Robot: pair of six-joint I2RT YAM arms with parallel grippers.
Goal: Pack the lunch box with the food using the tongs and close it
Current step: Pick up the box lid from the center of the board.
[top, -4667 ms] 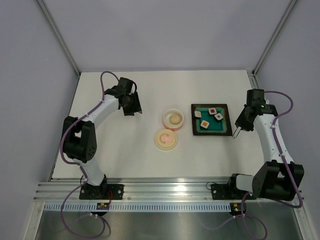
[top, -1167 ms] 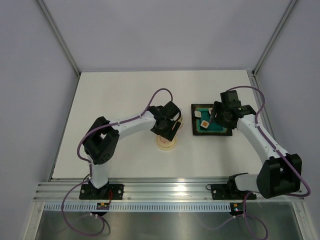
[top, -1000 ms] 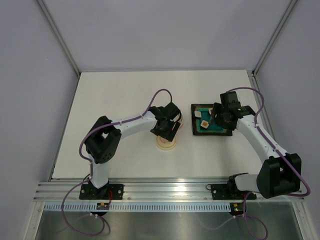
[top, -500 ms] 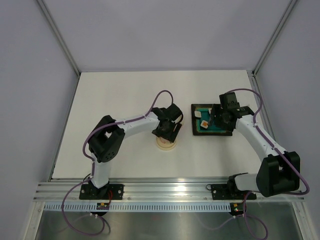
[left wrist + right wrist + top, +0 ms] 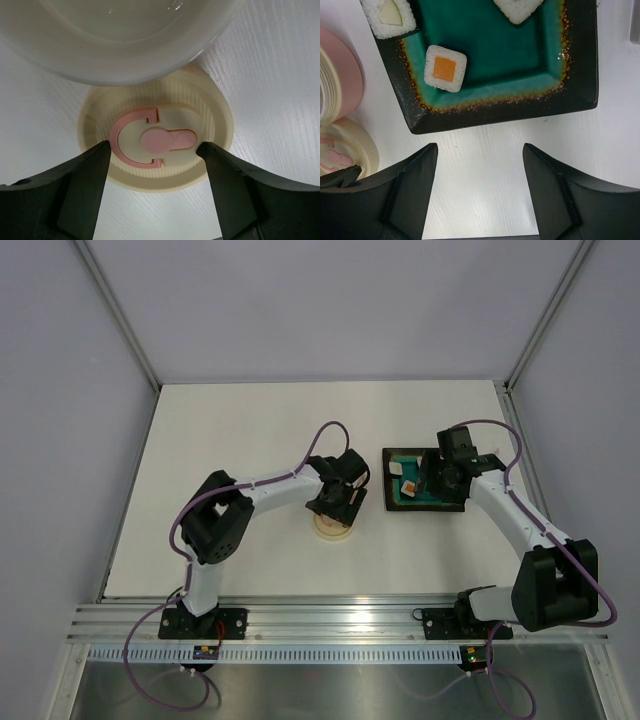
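Item: lunch box (image 5: 345,65), a small round pale-pink plastic tub, standing on the white table (image 5: 230,430) just beside the dark rectangular teal-glazed tray (image 5: 580,75).
Its flat cream disc lid (image 5: 200,110) with a pink curl mark lies just beside it.
Unpacked food: four white rice squares, one orange-centred (image 5: 445,68), all on the tray.
The tongs lie on the table beside the tray, only partly in view.
The left end effector (image 5: 152,146) is spread, straddling the lid.
The right end effector (image 5: 480,147) is spread and empty, at the tray's edge.
Step, as judged: packing is unfinished. The next move calls for picking up the tongs before lidding.
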